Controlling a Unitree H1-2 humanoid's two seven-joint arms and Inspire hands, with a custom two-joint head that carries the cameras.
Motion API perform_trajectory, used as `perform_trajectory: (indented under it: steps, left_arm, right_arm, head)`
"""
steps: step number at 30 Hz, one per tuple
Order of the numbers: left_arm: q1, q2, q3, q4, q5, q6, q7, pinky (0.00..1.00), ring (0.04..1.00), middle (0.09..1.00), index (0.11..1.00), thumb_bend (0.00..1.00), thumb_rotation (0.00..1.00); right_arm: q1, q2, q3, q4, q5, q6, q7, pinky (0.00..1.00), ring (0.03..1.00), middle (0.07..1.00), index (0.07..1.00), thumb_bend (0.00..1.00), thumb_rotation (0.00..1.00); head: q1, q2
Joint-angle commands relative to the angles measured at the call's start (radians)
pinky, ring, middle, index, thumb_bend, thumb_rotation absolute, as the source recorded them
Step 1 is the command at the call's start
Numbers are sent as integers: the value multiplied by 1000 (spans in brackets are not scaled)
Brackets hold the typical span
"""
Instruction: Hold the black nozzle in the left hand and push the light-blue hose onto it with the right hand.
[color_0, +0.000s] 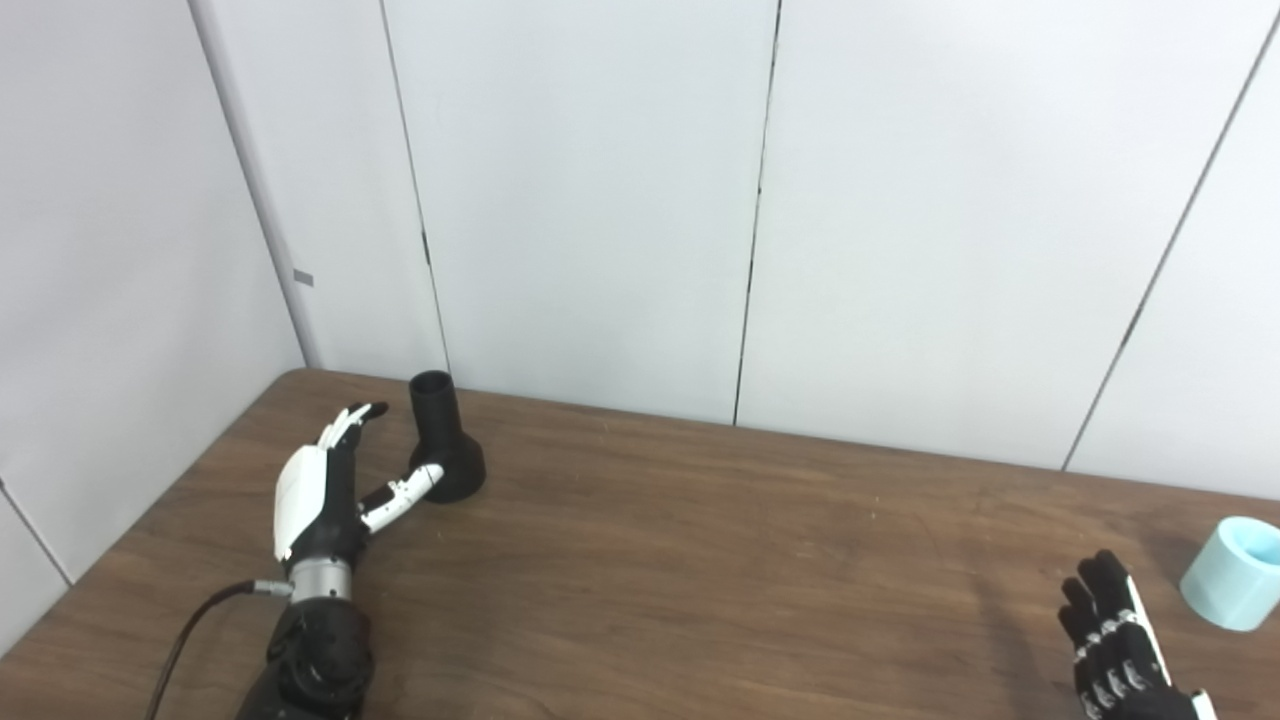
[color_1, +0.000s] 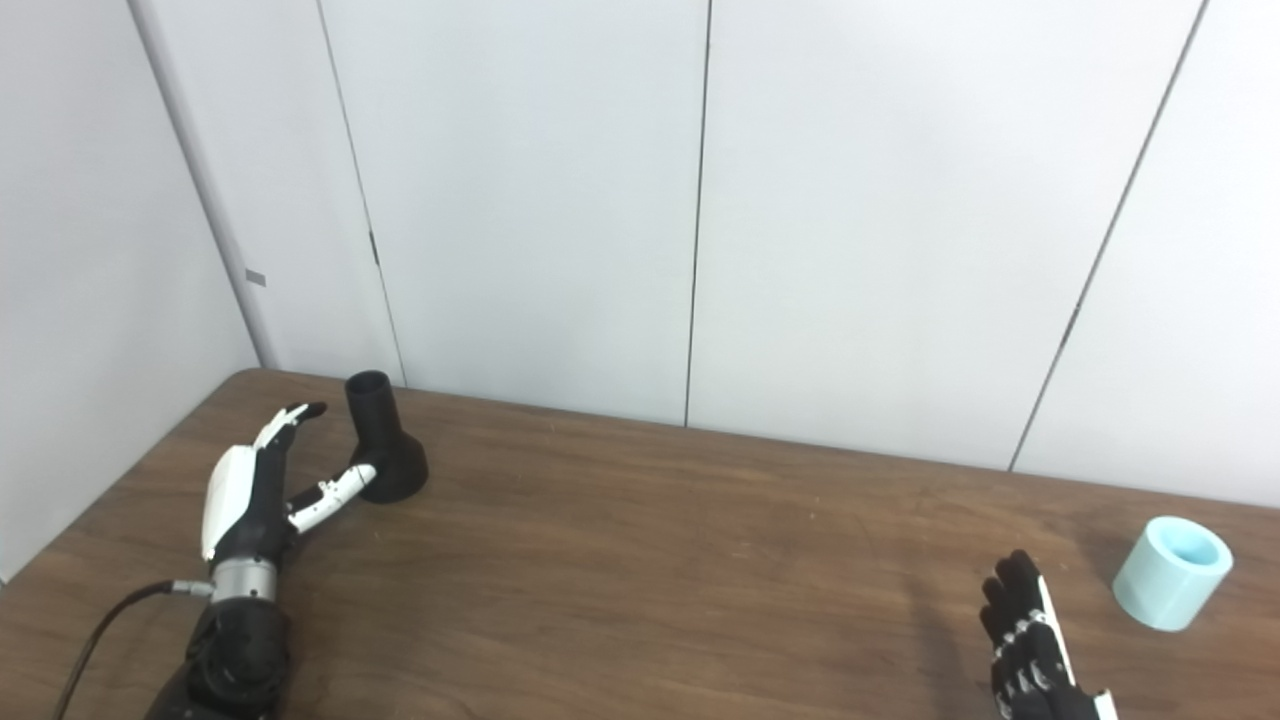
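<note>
The counter (color_0: 700, 560) is brown wood and sits in a corner of white walls. A black nozzle (color_0: 445, 445) stands on it near the far left corner, wide end down and narrow tube up. A light-blue hose (color_1: 1172, 572) piece sits far off at the right side, upright, with its open end up.

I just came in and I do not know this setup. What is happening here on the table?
A humanoid robot is about to join two parts. Its left hand is open beside the black nozzle, which stands upright on the table; the thumb is at the nozzle's base, but nothing is gripped. The right hand is open too, a little short of the light-blue hose, which stands upright off to the right. Neither part is picked up yet.
</note>
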Motion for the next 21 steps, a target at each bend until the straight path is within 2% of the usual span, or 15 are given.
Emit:
perform_trajectory:
  steps: [1,11,21]
  left_arm:
    - [-65,36,-5,0,8,-8,5,1000,962,923,733,756,548]
    - [-107,44,-30,84,-5,13,-7,1000,959,908,649,765,557]
    - [-146,54,-69,164,10,5,-1,1000,958,906,637,782,549]
  right_arm:
    - [74,4,5,74,-2,-8,7,1000,1000,1000,1000,714,844]
    - [77,1,6,70,-11,-3,5,987,1000,1000,1000,728,834]
    - [81,-1,9,67,-15,-5,9,981,1000,1000,1000,731,832]
  head:
    - [0,1]
    - [-10,8]
    - [-18,15]
